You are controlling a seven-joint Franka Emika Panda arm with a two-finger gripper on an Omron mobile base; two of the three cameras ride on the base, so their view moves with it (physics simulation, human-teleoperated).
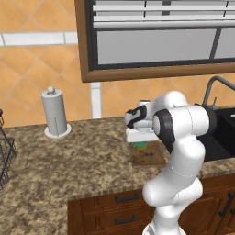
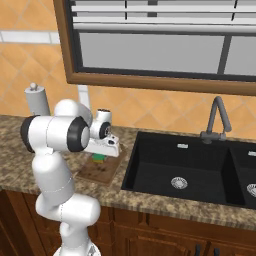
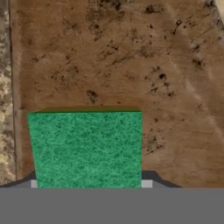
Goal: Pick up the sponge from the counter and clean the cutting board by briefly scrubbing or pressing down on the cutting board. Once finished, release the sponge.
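The white arm reached forward and down over the worktop (image 1: 69, 156), its hand bent low above the cutting board (image 1: 149, 157). The fingers (image 3: 147, 180) pinched the sponge (image 3: 87, 148) from both sides; in the hand view its green top sat squarely between the two dark tips, one at each lower corner of the block. Beneath it spread the brown, speckled wood of the board, and a strip of granite ran down the left edge of that view.

From the left base view the sponge (image 1: 140, 146) showed as a small green block just under the white hand, over the far part of the board. Whether it pressed on the wood or hung just above it I could not tell. The board lay flat on the worktop near the front edge, just beside the black sink (image 1: 225, 133).

From the right base view the sponge (image 2: 100, 158) again peeked out below the hand, with the board (image 2: 100, 172) under it and the sink (image 2: 190, 172) just to the side. A grey tap (image 2: 216, 120) rose behind the basin. A paper towel roll (image 1: 54, 112) stood upright on its holder well apart to the left, against the orange tiled wall, and a dark wire rack (image 1: 5, 156) sat at the far left edge of the worktop. A wood-framed window (image 1: 156, 36) hung above.
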